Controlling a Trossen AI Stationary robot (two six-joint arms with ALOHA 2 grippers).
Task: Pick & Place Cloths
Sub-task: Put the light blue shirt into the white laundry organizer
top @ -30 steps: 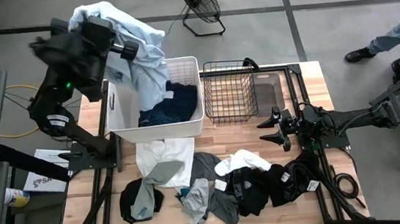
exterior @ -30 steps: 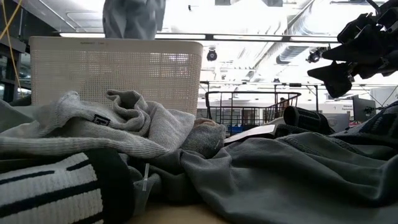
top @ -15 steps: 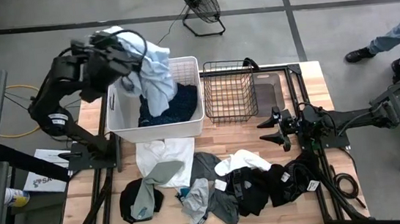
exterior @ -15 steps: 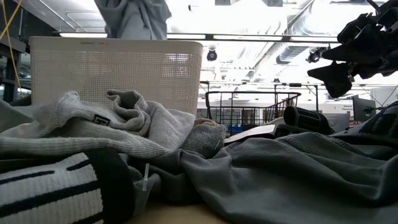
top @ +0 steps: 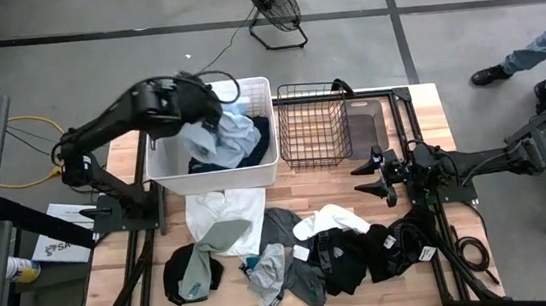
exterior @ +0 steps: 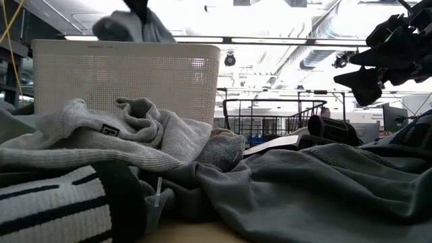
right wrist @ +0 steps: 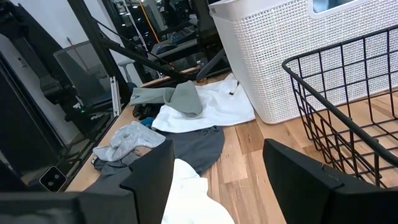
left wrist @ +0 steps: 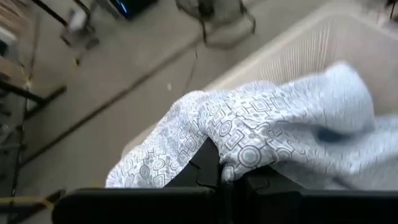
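Observation:
My left gripper (top: 197,112) hovers over the white tub (top: 158,156), shut on a light blue patterned cloth (top: 231,134) that droops into the tub. The same cloth (exterior: 128,27) shows above the tub's rim in the low view. A dark navy cloth (top: 254,135) lies in the tub under it. More cloths are spread on the near half of the table: white (top: 224,213), grey (top: 293,257) and black (top: 348,256). My right gripper (top: 381,175) waits open near the wire basket (top: 312,124), touching nothing. My left gripper pinches a bunched fold of the light blue cloth (left wrist: 231,155) between its two fingers (left wrist: 205,163). The fingers slant down from the table's left side. The cloth (left wrist: 280,118) spills forward from the fingers and sags slack into the tub, its lower part resting on the navy cloth.
The black wire basket stands right of the tub at the table's far side. A dark pad (top: 365,119) lies right of the basket. A fan (top: 274,2) stands on the floor behind. A person's legs (top: 544,46) show beyond the table's right edge.
My left gripper has come down from high above the table's far left corner toward the tub, moving right and tipping its fingers downward. It stays shut on the light blue cloth, which hung in the air above the tub and now sags into it.

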